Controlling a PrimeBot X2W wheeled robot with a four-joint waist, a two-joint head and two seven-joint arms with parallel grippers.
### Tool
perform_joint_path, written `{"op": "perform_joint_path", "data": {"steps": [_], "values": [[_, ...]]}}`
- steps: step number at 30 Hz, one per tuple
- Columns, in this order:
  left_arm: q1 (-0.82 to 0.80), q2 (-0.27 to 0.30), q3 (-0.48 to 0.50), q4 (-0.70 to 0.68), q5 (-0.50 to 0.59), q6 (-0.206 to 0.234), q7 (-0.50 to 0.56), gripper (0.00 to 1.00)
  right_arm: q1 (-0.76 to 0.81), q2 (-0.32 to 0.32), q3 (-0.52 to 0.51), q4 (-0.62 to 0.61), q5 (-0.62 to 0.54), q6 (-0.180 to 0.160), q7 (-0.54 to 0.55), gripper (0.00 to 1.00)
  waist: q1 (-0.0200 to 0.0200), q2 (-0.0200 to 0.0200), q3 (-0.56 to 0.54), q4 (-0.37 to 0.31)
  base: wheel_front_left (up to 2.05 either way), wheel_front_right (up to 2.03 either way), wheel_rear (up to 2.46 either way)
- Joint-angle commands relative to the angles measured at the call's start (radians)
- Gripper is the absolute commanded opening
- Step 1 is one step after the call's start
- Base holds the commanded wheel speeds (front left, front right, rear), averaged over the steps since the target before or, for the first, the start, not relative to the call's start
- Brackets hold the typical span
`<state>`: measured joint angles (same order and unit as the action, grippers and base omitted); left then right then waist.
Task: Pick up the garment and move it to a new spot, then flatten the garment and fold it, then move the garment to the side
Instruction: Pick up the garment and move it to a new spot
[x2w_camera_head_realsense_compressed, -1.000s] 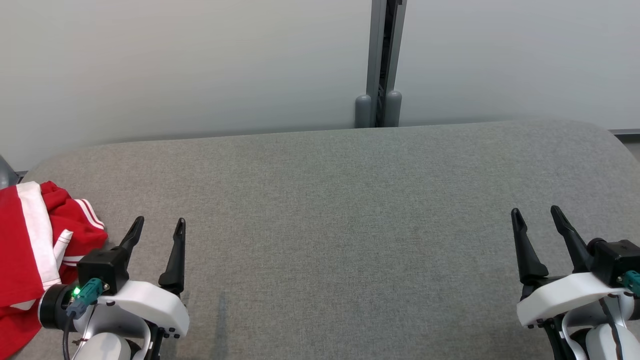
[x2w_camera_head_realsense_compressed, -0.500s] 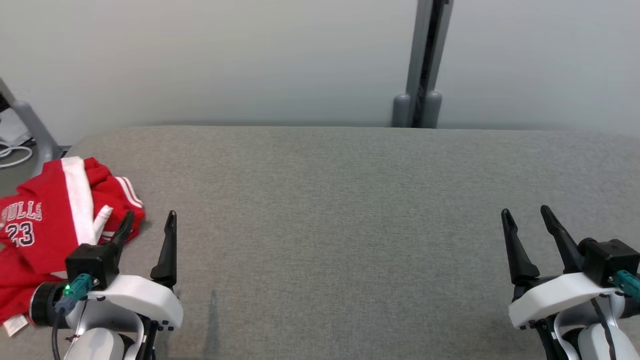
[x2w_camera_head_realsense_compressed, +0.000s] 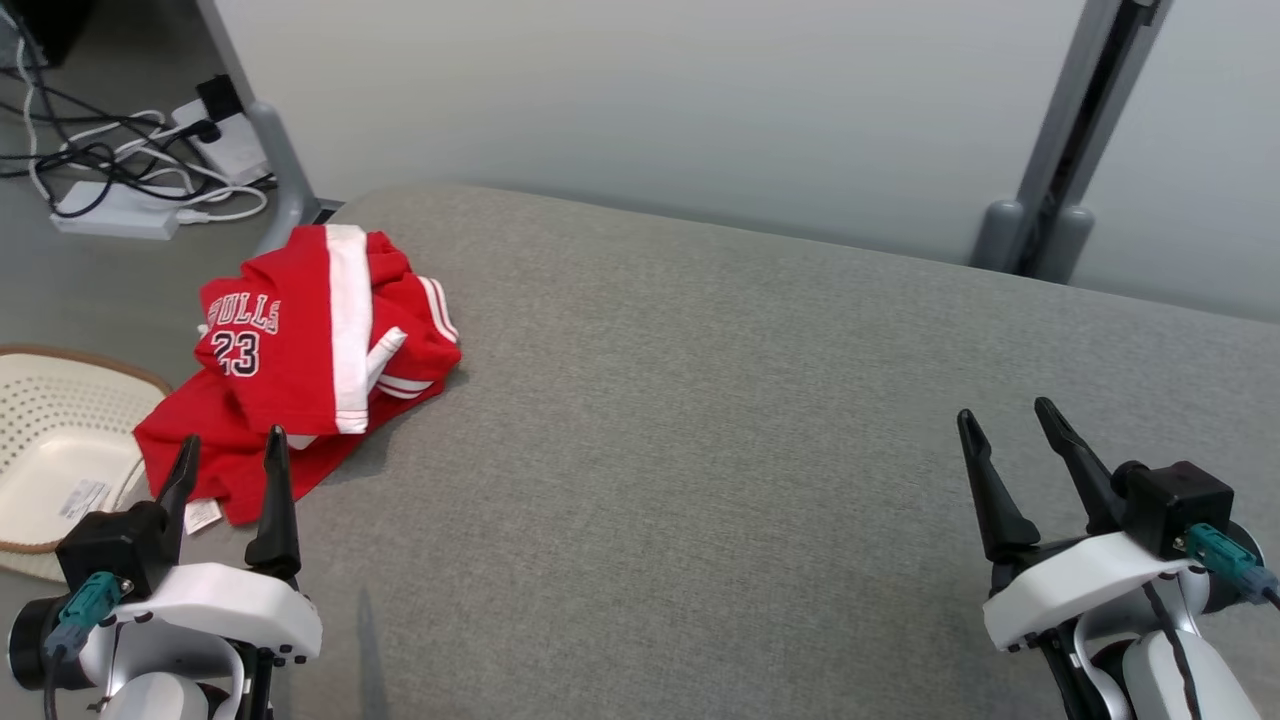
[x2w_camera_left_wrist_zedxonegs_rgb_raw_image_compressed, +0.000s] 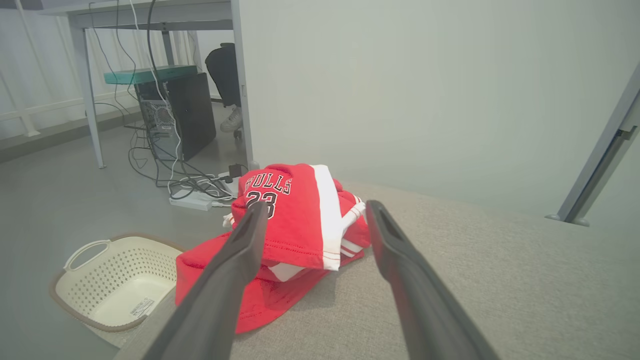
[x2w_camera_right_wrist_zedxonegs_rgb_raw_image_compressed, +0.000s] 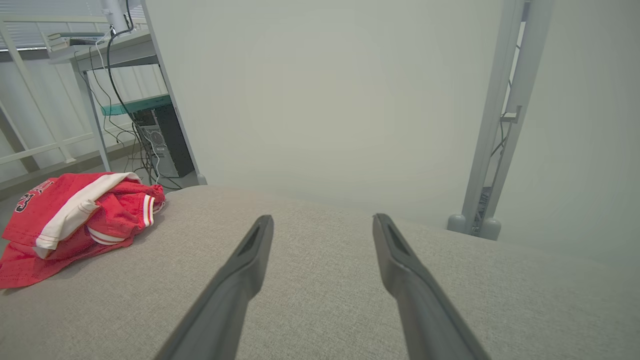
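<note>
Garment (x2w_camera_head_realsense_compressed: 300, 350), a crumpled red jersey marked 23, is heaped at the left edge of the counter (x2w_camera_head_realsense_compressed: 700, 400). The left claw (x2w_camera_head_realsense_compressed: 232, 437) is held just short of it, jaws spread, seemingly readied for the pickup; the right claw (x2w_camera_head_realsense_compressed: 1004, 409) is held well apart, equally spread.

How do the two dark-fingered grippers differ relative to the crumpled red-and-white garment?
The left gripper is near the red-and-white garment; the right gripper is far across the grey fabric surface. The left one aims at the garment, the right one at bare fabric. Both are open, empty.
</note>
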<state>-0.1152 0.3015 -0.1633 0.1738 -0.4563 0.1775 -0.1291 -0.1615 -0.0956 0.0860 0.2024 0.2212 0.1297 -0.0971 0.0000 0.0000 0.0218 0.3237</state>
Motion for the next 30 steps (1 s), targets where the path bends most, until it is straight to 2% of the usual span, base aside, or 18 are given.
{"op": "perform_joint_path", "data": {"steps": [1, 10, 30], "values": [[0.008, 0.005, 0.005, -0.001, -0.004, 0.005, -0.006, 1.0, -0.014, -0.006, 0.008, -0.004, 0.007, 0.002, -0.001, 1.0, 0.0, 0.0, 0.01, 0.043, 0.0, 0.0, 0.0], [0.017, -0.002, 0.011, -0.003, -0.021, 0.01, -0.021, 1.0, -0.032, -0.002, 0.033, -0.013, 0.004, 0.001, 0.005, 1.0, 0.0, 0.0, 0.026, 0.094, 0.0, 0.0, 0.0], [-0.029, 0.001, 0.011, -0.003, -0.038, 0.015, -0.029, 1.0, -0.048, -0.007, 0.037, -0.009, 0.014, 0.001, 0.001, 1.0, 0.0, 0.0, 0.049, 0.09, 0.0, 0.0, 0.0]]}}
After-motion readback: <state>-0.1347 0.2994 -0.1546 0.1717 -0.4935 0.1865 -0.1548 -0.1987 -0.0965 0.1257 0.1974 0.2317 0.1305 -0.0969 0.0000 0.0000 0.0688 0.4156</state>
